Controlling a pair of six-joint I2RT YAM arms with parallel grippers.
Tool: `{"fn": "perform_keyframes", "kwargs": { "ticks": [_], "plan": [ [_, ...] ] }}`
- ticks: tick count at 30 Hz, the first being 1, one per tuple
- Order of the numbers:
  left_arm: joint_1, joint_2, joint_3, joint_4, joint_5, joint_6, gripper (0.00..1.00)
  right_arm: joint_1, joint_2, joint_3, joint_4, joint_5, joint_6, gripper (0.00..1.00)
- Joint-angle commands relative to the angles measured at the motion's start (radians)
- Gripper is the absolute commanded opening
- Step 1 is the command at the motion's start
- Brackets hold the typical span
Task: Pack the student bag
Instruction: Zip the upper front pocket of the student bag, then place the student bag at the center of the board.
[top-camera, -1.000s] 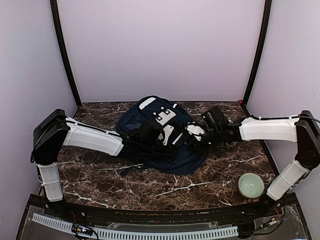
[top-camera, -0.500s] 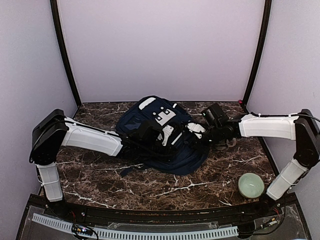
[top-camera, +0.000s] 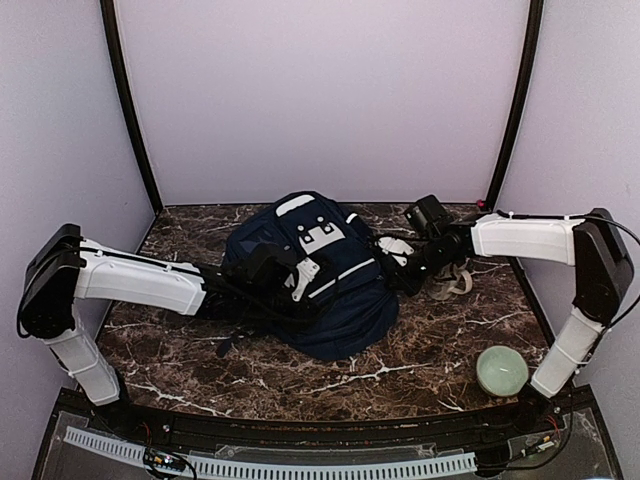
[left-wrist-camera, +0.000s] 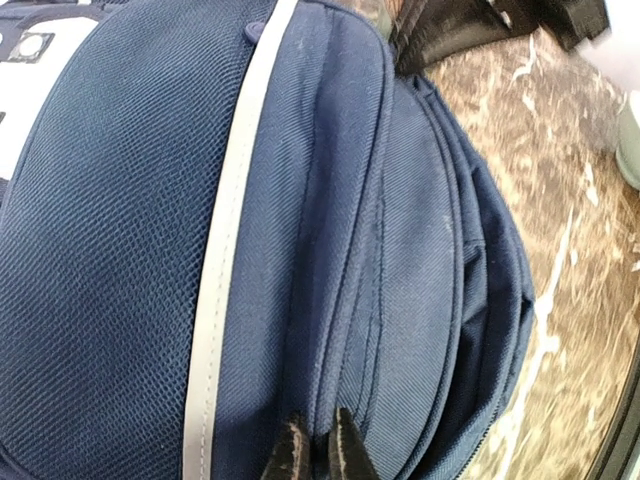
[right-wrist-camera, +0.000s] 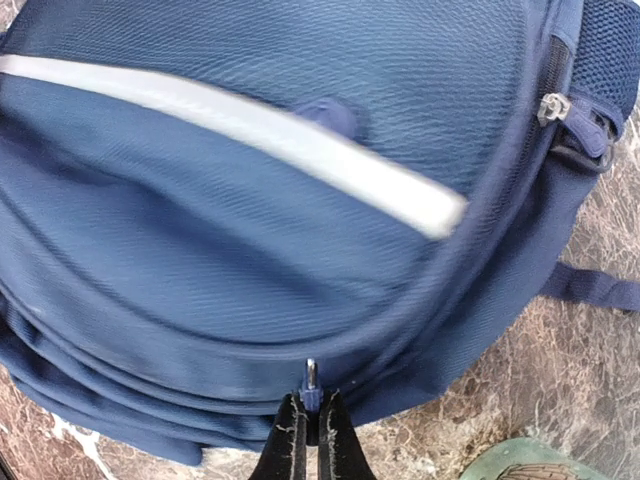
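Note:
The student bag (top-camera: 322, 268), navy with pale stripes and a white patch, lies in the middle of the marble table. My left gripper (top-camera: 291, 277) rests on the bag's left side. In the left wrist view the left gripper (left-wrist-camera: 312, 458) is shut on a fold of the bag's fabric (left-wrist-camera: 330, 300) beside a seam. My right gripper (top-camera: 396, 266) is at the bag's right edge. In the right wrist view the right gripper (right-wrist-camera: 308, 428) is shut on a small blue zip pull (right-wrist-camera: 311, 388) at the rim of the bag (right-wrist-camera: 250, 220).
A pale green round bowl (top-camera: 501, 370) sits near the front right, by the right arm's base; its edge also shows in the right wrist view (right-wrist-camera: 525, 462). A beige looped item (top-camera: 455, 282) lies under the right forearm. Walls close in the table's back and sides.
The bag has shifted to the left and now lies flatter. My left arm has drawn back to the left with it, and my right gripper has followed leftward at the bag's right edge.

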Motion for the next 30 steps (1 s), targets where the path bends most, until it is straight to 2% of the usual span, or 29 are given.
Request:
{"fn": "perform_keyframes", "kwargs": {
  "ticks": [1, 9, 16, 21, 24, 30],
  "plan": [
    [0.000, -0.106, -0.084, -0.183, -0.018, 0.044, 0.00, -0.023, 0.046, 0.079, -0.017, 0.069, -0.021, 0.00],
    [-0.010, -0.248, -0.225, -0.188, 0.004, 0.111, 0.00, -0.026, 0.105, 0.154, -0.020, 0.081, -0.037, 0.00],
    [-0.028, -0.271, -0.220, -0.190, -0.002, 0.201, 0.00, -0.024, 0.233, 0.318, -0.020, 0.053, -0.014, 0.00],
    [-0.028, -0.278, -0.205, -0.194, -0.041, 0.208, 0.01, -0.023, 0.260, 0.380, -0.028, 0.039, -0.002, 0.01],
    [-0.028, -0.283, -0.176, -0.227, -0.077, 0.185, 0.07, -0.023, 0.219, 0.373, -0.037, 0.063, 0.000, 0.09],
    [-0.028, -0.309, -0.045, -0.385, -0.206, 0.167, 0.24, -0.039, 0.021, 0.299, -0.016, 0.165, -0.003, 0.42]
  ]
}}
